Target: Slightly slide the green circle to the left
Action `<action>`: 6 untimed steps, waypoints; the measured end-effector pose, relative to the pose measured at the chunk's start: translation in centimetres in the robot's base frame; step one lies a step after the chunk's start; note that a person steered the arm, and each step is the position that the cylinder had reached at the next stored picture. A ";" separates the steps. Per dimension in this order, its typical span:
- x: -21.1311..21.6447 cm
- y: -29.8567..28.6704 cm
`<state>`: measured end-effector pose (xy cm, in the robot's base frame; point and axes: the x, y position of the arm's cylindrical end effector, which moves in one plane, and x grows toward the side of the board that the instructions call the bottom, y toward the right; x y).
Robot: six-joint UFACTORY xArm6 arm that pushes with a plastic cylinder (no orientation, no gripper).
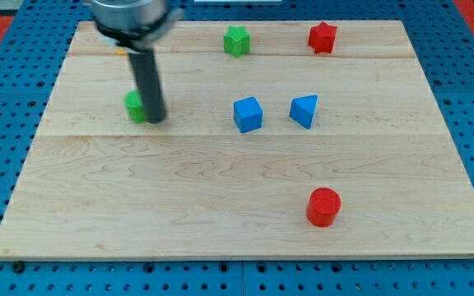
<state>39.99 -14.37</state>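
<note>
The green circle (134, 106) lies on the wooden board (179, 197) at the view's left, partly hidden behind my rod. My tip (155, 120) rests on the board at the circle's right side, touching it or very close. A small bit of yellow (120, 51) shows behind the arm near the view's top left; its shape is hidden.
A green star (236, 40) and a red star (322, 37) sit near the view's top edge. A blue cube (248, 114) and a blue triangular block (304, 110) sit at the middle. A red cylinder (323, 206) stands at the lower right.
</note>
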 end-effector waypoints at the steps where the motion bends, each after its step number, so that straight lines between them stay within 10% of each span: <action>1: -0.3 5.1; 4: 0.6 -0.8; 6: 1.0 5.5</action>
